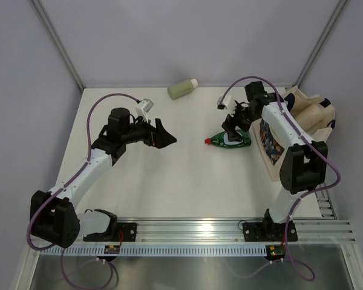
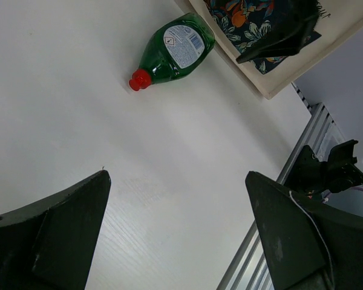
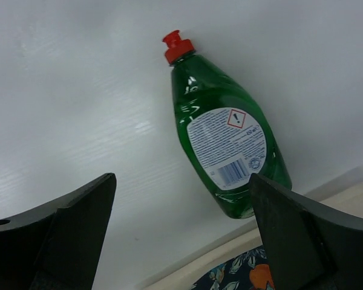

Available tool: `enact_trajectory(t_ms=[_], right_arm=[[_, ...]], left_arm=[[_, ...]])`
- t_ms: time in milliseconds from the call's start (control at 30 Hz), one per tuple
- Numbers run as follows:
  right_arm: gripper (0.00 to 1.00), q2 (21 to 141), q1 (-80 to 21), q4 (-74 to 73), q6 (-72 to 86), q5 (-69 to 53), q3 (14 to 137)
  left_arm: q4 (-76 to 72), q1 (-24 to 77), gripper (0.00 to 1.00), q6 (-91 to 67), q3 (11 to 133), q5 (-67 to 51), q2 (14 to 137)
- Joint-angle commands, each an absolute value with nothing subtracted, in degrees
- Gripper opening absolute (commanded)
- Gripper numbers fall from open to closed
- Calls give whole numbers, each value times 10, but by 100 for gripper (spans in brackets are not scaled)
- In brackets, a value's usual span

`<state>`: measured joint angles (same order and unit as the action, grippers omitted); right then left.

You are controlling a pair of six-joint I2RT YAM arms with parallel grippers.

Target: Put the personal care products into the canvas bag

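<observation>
A translucent green bottle (image 1: 231, 140), red cap toward nine o'clock and white label up, lies on the counter (image 1: 169, 181) beneath the spread-open right tool (image 1: 232, 125). The left tool (image 1: 167, 134) gapes too.

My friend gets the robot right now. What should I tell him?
Left pincer: open, empty, over the table.
Right pincer: open, empty, just above the green bottle.
Green bottle lies on its side beside the bag. Sage bottle lies at the far edge.
Done: neither bottle is in the bag yet.
Left: put both bottles in the bag.
</observation>
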<state>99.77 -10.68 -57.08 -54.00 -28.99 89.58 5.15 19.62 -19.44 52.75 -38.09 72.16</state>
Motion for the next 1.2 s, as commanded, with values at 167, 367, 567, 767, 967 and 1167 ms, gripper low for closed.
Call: enact_trajectory(t_ms=[167,367,567,767,967,1167], right_arm=[[99,1114,-160,-503,-635,-165,946],[100,1190,-177,-532,-698,-109,980],[99,1226,-178,-597,-729,-91,988],[100,1228,-178,-608,-743,-54,955],[99,1190,-178,-629,-692,-129,990],[100,1140,-177,-628,-685,-181,1001]], left_arm=[[63,185,99,-182,526,-361,688],[78,180,99,-178,518,-350,665],[81,178,99,-181,498,-344,644],[77,176,99,-183,496,-344,642],[77,176,99,-182,508,-348,651],[71,176,99,-186,511,-352,658]])
